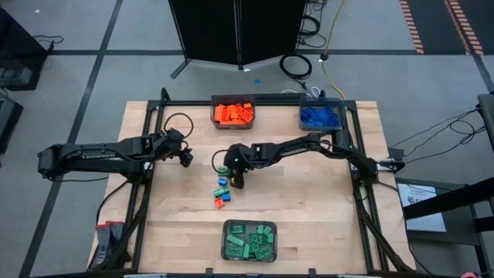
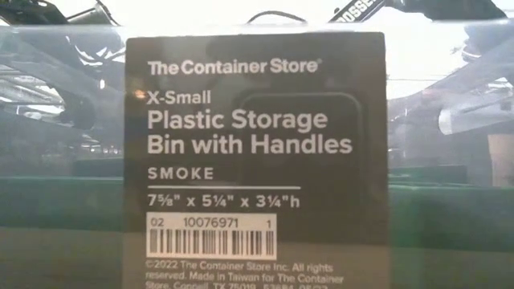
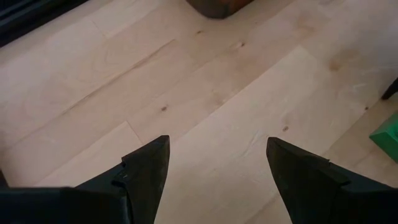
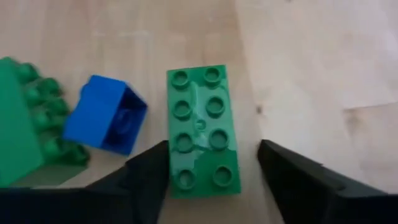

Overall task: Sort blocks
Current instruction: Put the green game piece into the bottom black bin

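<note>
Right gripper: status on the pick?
Right gripper open, low over the loose pile, straddling a green brick; not gripped yet. Blue brick lies close beside it, may get nudged. Left gripper open, waiting over bare table.

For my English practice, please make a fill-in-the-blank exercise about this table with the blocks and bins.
1. The right pincer is lowered over a ____ block with eight studs.
2. Beside that block lies a smaller ____ block.
3. The bin at the table's near edge holds ____ blocks.
4. The left pincer is open, with only bare ____ between its fingers.

Missing words: green; blue; green; wood
</note>
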### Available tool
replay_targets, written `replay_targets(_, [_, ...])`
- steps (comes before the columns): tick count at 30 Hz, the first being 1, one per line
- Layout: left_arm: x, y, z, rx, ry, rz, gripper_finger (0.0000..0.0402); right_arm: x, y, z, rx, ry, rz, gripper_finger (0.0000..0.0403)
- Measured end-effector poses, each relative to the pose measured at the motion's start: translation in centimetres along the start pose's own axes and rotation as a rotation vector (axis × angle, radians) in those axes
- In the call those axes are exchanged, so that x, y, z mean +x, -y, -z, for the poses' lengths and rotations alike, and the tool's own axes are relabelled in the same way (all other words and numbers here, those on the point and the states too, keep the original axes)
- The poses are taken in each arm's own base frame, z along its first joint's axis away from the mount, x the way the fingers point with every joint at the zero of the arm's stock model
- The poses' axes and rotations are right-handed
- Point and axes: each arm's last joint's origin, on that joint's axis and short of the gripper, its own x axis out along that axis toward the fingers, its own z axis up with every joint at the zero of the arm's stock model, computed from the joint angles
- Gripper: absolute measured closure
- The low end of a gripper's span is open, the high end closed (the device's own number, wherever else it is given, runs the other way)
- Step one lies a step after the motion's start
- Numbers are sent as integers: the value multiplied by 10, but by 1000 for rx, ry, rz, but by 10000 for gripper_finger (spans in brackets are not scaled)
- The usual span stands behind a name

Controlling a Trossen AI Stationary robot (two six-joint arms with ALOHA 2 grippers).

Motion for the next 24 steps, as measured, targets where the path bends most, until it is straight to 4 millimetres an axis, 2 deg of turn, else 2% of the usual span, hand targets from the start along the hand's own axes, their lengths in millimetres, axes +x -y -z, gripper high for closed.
replay_targets(6, [0, 0, 0, -1, 2, 1, 132, 1, 2, -1, 70, 21, 33, 287])
replay_targets(10, [0, 0, 0, -2, 2, 1, 132, 1, 2, -2, 139, 34, 7, 283])
replay_targets(16, [0, 0, 0, -1, 3, 1, 132, -11, 4, -10, 170, 64, -5, 283])
replay_targets(20, [0, 0, 0, -2, 3, 1, 132, -28, 8, -20, 181, 112, 4, 283])
replay_targets(24, [0, 0, 0, -2, 3, 1, 132, -53, 10, -36, 191, 191, 32, 283])
